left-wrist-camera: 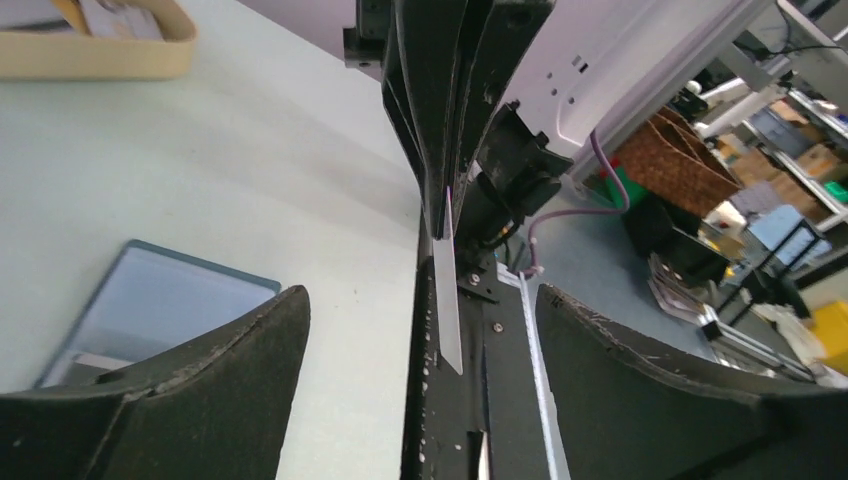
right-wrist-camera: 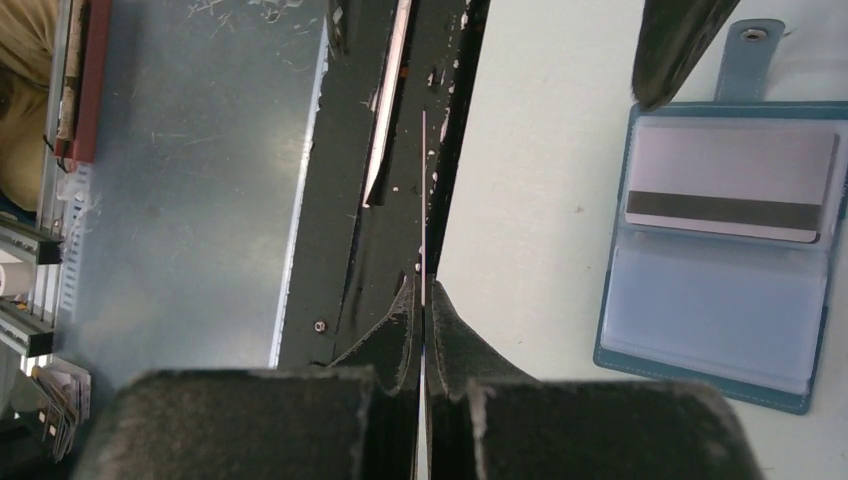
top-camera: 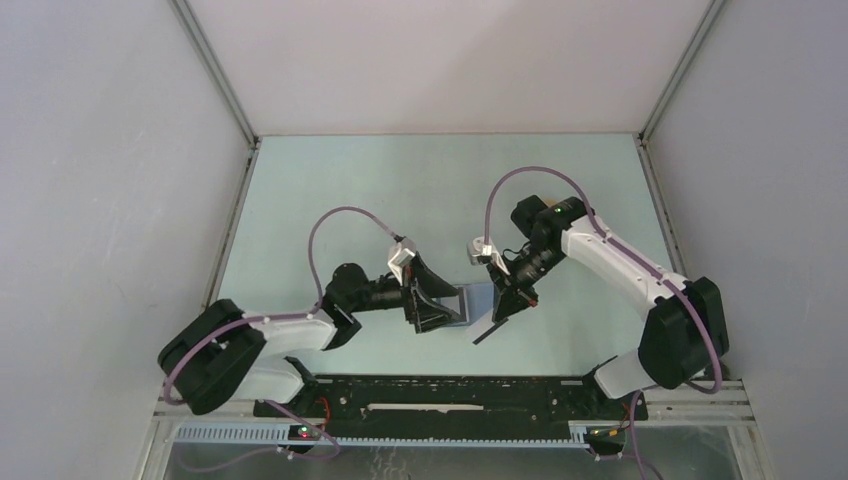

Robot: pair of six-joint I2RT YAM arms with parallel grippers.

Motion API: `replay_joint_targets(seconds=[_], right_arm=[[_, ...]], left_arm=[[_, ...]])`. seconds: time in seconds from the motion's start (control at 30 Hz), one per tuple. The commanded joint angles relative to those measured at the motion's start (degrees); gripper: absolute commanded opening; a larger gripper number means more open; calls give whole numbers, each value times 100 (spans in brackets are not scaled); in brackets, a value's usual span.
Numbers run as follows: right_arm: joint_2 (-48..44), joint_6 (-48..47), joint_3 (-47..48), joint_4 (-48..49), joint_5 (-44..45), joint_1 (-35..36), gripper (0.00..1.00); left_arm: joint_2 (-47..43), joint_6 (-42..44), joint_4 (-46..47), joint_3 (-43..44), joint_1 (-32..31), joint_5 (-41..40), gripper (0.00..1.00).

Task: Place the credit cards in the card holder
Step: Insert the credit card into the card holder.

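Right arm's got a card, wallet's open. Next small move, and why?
Probably hand the card in the right gripper over to the open left gripper, for the wallet's lower pocket: the card is edge-on between the left gripper's fingers, that pocket looks empty, and the striped card fills the upper one.

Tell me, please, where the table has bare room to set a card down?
The far stretch of the table, between both arms and the back wall, is bare. Another patch lies between the right gripper and its arm's base. The middle front is crowded: the left gripper and the right gripper, pinching a credit card, flank the open card holder.
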Motion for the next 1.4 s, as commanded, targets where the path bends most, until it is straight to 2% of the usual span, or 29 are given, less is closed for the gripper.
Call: replay_joint_targets(seconds=[0.0,0.07,0.27,0.47,0.73,0.87,1.13,1.27,1.37], right_arm=[[116,13,351,-283,-137,74,0],[164,49,381,-314,-176,73,0],[331,346,444,-223,-220,69,0],[460,587,465,-117,-169,-1,0],[498,675,474,-87,-183,-23,0],[531,682,474,-81,-178,-15,0],[519,715,474,-81,-168,-79,0],[528,725,474,-78,-158,-102,0],[542,733,474,-77,-158,-102,0]], left_arm=[[477,-663,888,97,-39,504,86],[679,-682,899,174,-109,512,82],[1163,-807,842,410,-276,600,62],[1130,-654,561,450,-372,479,58],[963,99,-853,838,-663,180,51],[976,177,-1054,935,-713,194,43],[824,252,-1262,896,-723,217,36],[750,288,-1369,885,-754,204,25],[740,265,-1384,902,-763,214,7]])
